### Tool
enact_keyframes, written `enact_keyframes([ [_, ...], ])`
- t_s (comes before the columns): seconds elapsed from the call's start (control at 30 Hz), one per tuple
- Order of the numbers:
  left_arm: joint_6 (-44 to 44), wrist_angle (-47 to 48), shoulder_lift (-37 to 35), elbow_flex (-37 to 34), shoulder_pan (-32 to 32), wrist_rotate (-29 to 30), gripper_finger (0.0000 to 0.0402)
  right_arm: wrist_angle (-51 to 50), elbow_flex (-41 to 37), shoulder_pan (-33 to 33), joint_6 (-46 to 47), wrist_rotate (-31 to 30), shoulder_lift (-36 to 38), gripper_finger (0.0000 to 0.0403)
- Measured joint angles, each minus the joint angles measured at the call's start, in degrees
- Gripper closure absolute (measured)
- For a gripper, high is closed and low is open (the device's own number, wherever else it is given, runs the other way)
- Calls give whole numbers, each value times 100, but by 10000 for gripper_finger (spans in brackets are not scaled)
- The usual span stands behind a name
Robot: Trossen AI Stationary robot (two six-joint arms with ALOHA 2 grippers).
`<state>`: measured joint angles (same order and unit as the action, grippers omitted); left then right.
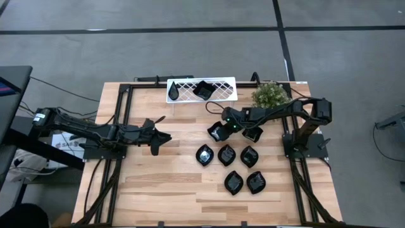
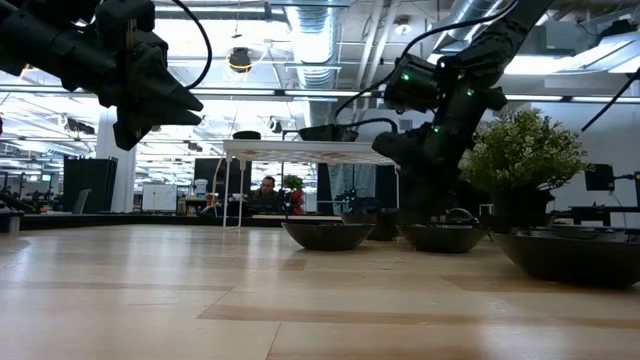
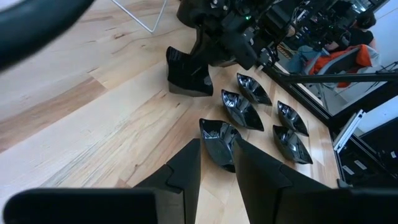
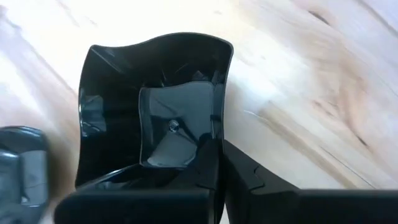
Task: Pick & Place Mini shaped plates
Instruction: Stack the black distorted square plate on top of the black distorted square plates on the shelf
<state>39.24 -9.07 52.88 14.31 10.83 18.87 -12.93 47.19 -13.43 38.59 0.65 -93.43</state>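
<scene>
From above, the right tool sits low over the tabletop, closed on the rim of a wavy-edged square plate that lies just below the white wire rack. Five leaf-shaped plates lie in two rows nearer the front edge, and another square plate lies under the right arm. The rack carries one square plate and a narrow teardrop plate; a green plant stands beside its right end. The left tool hovers over bare wood on the left side, well apart from the plates

From table height, the left tool hangs in the air with its fingers part-way apart and nothing between them. The right arm reaches down in front of the plant, its fingertips hidden behind dark plates. A person sits far behind in the room

In the left wrist picture, its two fingers stand a little apart and empty, with a leaf-shaped plate beyond them; the square plate is tilted up on one edge under the right arm

In the right wrist picture, the fingers are pinched together over the square plate's rim
</scene>
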Motion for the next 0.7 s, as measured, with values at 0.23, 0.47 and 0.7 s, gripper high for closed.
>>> enact_keyframes([
  [0.23,0,1,0,0,0,0,305,-70,590,72,-198,85,0,400],
  [0.47,0,1,0,0,1,-2,305,-1056,1618,172,-617,287,0,400],
  [0.7,0,1,0,-2,0,0,305,-1809,2776,321,-1102,541,0,400],
])
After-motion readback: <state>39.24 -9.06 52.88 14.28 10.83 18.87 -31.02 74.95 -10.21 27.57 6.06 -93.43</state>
